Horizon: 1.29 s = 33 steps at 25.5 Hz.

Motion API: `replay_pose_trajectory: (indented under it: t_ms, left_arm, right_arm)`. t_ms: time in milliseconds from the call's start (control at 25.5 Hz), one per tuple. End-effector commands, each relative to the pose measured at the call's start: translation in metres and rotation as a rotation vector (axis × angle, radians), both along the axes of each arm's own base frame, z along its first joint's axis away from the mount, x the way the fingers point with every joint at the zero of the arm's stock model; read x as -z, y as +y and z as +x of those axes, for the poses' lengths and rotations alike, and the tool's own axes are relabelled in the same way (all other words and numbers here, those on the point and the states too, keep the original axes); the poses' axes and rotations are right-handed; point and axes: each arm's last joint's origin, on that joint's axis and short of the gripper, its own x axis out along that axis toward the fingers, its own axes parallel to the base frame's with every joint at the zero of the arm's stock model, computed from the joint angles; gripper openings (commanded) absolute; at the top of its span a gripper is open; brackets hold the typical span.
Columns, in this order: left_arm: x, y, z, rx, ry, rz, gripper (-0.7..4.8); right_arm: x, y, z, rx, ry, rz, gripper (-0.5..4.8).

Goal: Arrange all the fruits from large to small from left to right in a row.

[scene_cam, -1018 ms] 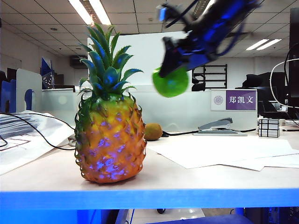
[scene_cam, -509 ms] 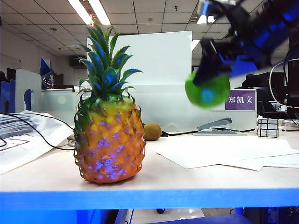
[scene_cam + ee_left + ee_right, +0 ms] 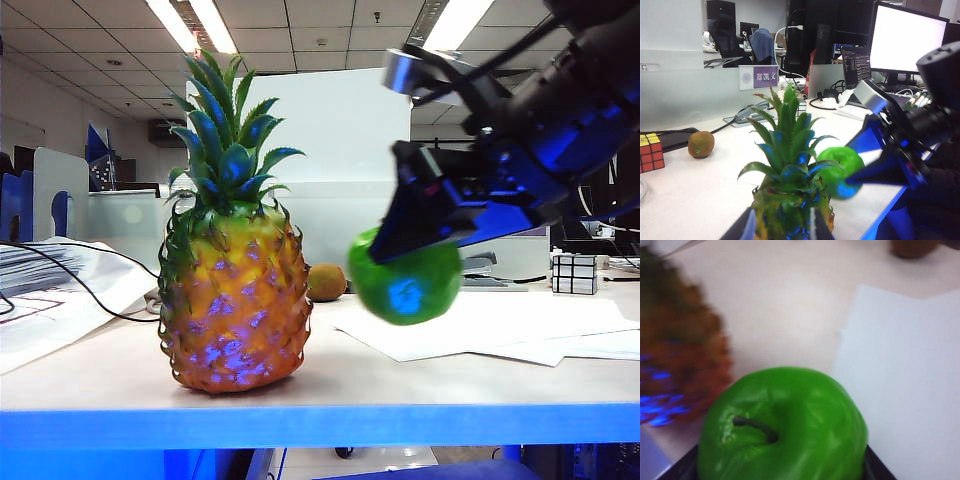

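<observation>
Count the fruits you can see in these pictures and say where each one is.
3: the pineapple stands on the table's left, the green apple is held by the right hand beside it, the kiwi lies behind.

A shiny, smooth green apple (image 3: 782, 427), a bumpy pineapple (image 3: 235, 305) and flat paper sheets (image 3: 480, 325) are seen.

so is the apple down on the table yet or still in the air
In the air: the green apple hangs in the right pincer, with bare table visible under it, beside the pineapple.
</observation>
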Motion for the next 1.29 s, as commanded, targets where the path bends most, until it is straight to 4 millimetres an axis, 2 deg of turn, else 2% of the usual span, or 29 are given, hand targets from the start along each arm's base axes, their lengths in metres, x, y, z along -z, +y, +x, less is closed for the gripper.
replay_pose_trajectory:
  t_ms: [39,196,548,1214,1292]
  left_arm:
    - [-0.002,0.000,0.000,0.007,-0.012,-0.002,1.52]
    - [-0.002,0.000,0.000,0.007,-0.012,-0.003,1.52]
    - [-0.001,0.000,0.000,0.011,-0.012,-0.002,1.52]
    - [-0.001,0.000,0.000,0.011,-0.011,-0.002,1.52]
    - [-0.001,0.000,0.000,0.011,-0.011,-0.003,1.52]
  right_arm:
    - [-0.004,0.010,-0.008,0.033,-0.062,-0.006,-0.06]
    - [0.000,0.014,-0.015,0.073,-0.064,-0.021,-0.06]
    - [0.020,0.005,-0.023,0.128,-0.011,-0.050,-0.06]
    - [0.032,-0.001,-0.028,0.146,0.012,-0.028,-0.05]
    - [0.033,-0.001,-0.028,0.152,0.019,-0.022,0.19]
